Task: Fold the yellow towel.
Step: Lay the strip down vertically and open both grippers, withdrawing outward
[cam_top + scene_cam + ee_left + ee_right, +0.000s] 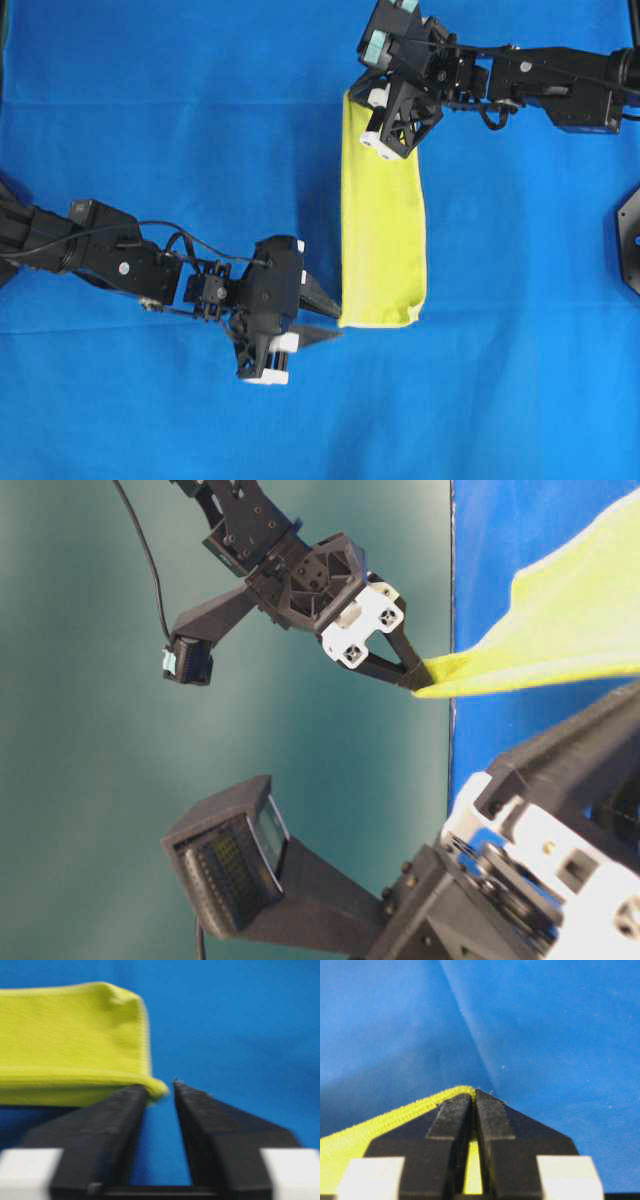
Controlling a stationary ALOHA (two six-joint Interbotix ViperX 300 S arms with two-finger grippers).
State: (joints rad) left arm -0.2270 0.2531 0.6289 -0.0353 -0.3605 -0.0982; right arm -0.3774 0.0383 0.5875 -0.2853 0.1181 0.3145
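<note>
The yellow towel (383, 220) lies folded into a tall narrow strip on the blue cloth (150, 130). My right gripper (474, 1092) is at the strip's far left corner, shut on the hem. The table-level view shows that corner of the towel (560, 630) pulled up to a point in the right gripper (415, 678). My left gripper (160, 1089) is at the near left corner, jaws apart. The towel's corner (157, 1087) rests against the tip of one finger, with blue cloth showing between the fingers. From overhead the left gripper (337, 318) touches the strip's bottom left corner.
The blue cloth covers the whole table, with a crease (470, 1035) running away from the right gripper. A black mount (630, 240) sits at the right edge. Both arms reach in from the sides, the left arm (100, 255) low and the right arm (550, 75) high.
</note>
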